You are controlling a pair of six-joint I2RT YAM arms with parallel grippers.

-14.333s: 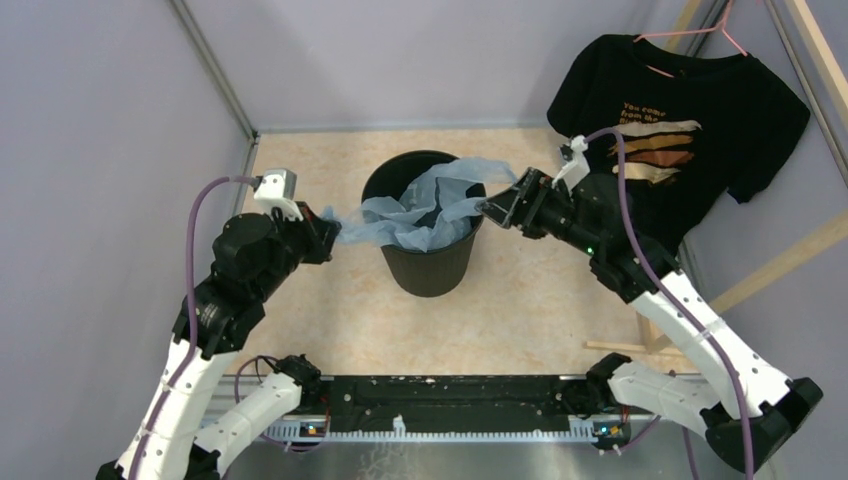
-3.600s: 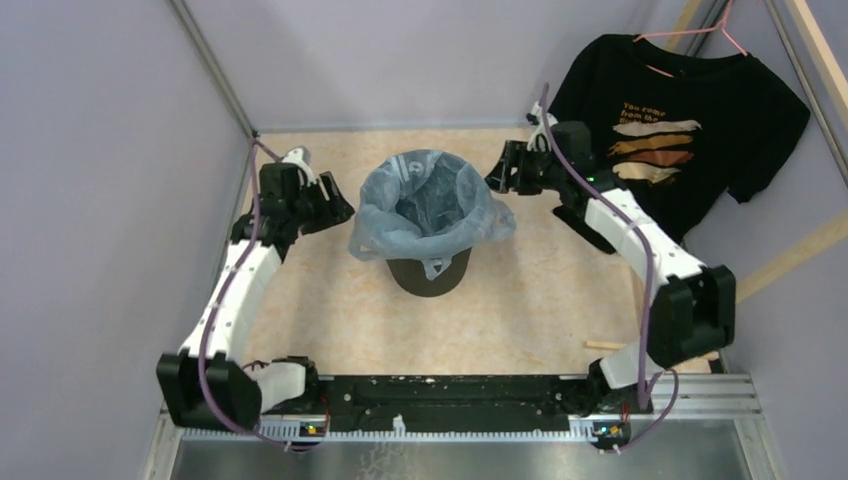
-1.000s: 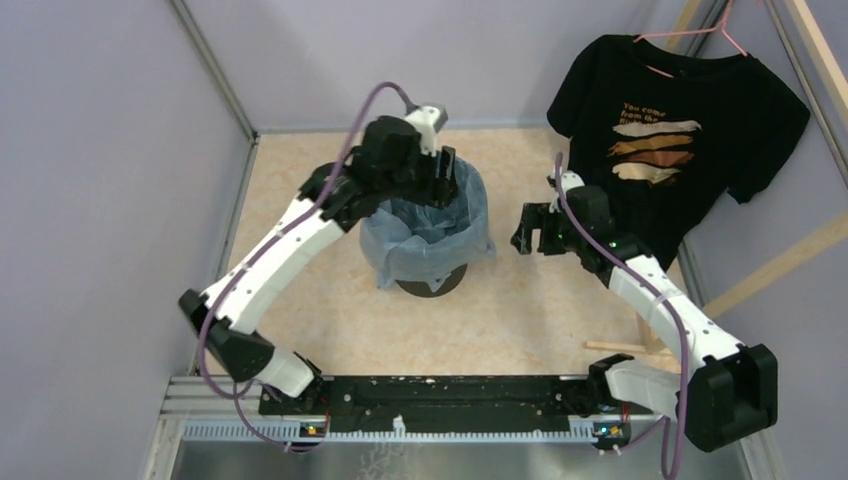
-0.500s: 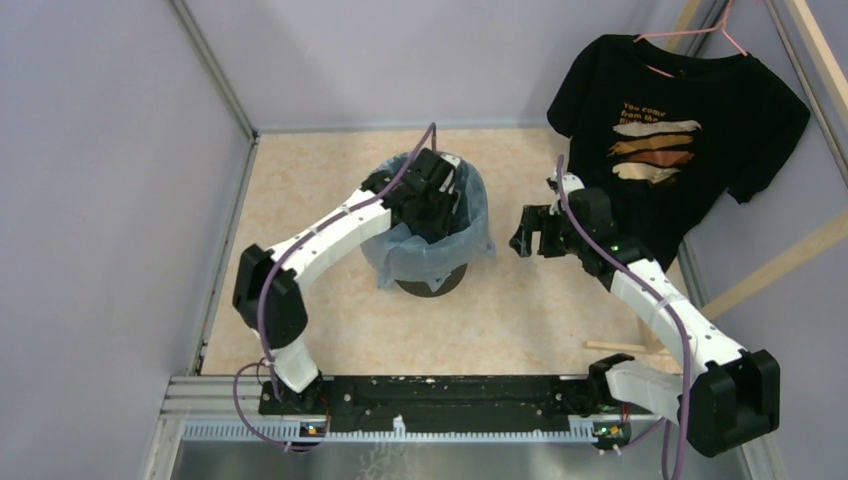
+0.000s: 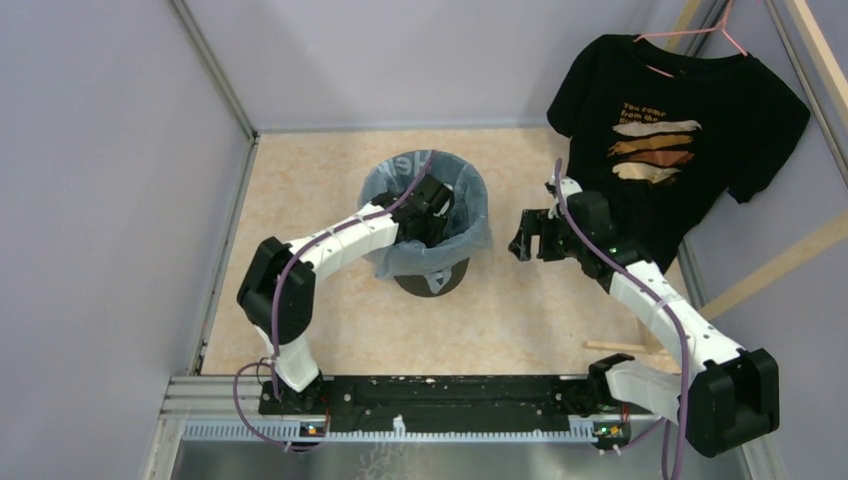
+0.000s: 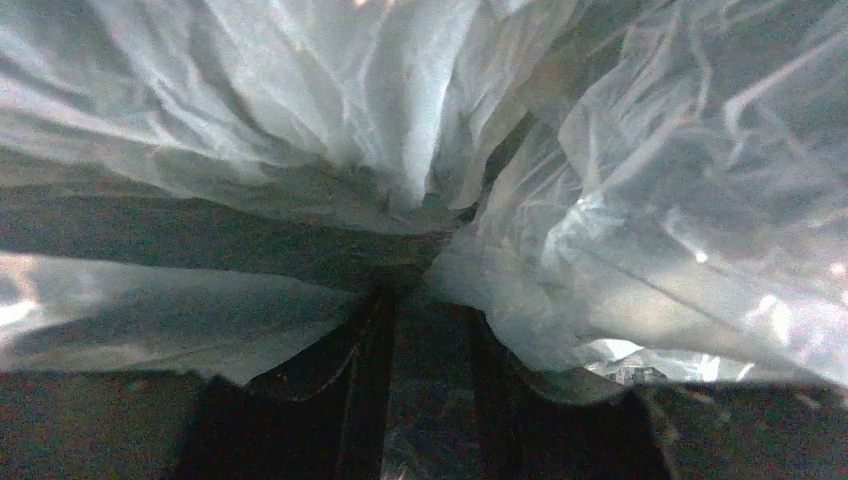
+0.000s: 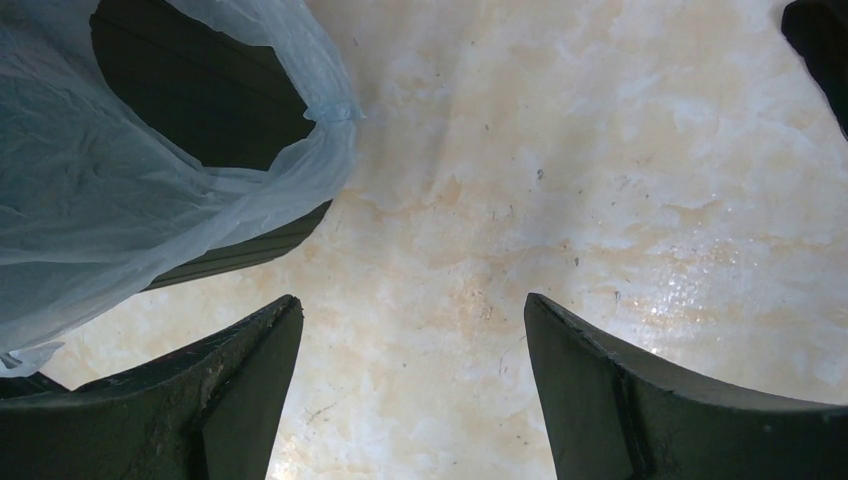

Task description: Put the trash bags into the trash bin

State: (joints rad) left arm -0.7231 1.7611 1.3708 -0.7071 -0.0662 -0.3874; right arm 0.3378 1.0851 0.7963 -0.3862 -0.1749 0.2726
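light-blue trash bag [image 5: 472, 222] lines the black bin [image 5: 430, 281], its edge folded over the rim and hanging down the outside, with a loose flap at the front. bin stands upright mid worktop [image 5: 520, 320]. left hand [image 5: 425, 213] is reached down inside the bag-lined mouth. left wrist view is all crumpled plastic over dark, so cannot tell how wide the hand is or if it grips the bag. right hand [image 5: 522, 240] hovers low just right of the bin, apart from it, fingers [image 7: 240, 370] spread wide, only bare worktop between them. black t-shirt [image 5: 690, 150] hangs at far right.
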